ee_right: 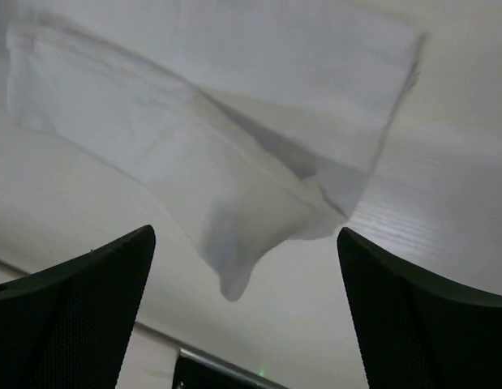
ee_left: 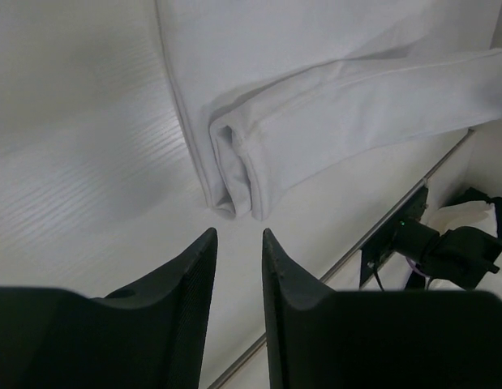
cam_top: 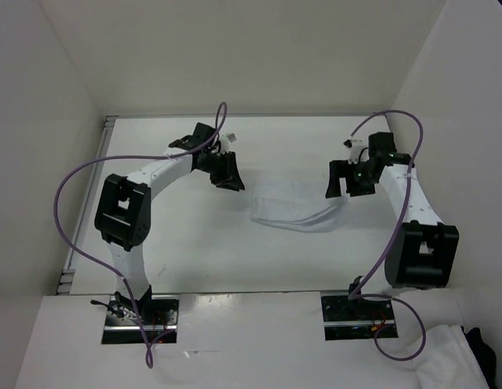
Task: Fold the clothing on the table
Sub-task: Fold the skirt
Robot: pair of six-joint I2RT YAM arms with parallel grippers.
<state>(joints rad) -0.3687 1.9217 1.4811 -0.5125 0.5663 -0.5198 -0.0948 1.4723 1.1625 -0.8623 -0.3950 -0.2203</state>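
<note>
White table bears the folded clothing (creased); left gripper slightly parted, right gripper wide open, both empty.

Both arms share one build: the left arm and right arm have white link shells joined by boxy black joint housings. A thin purple cable loops loosely off each (the right arm's wrist also shows a small green light). Each stands on a dark metal base plate. The left end effector and right end effector carry matte black tapered fingers, finely dotted on the right pair
</note>
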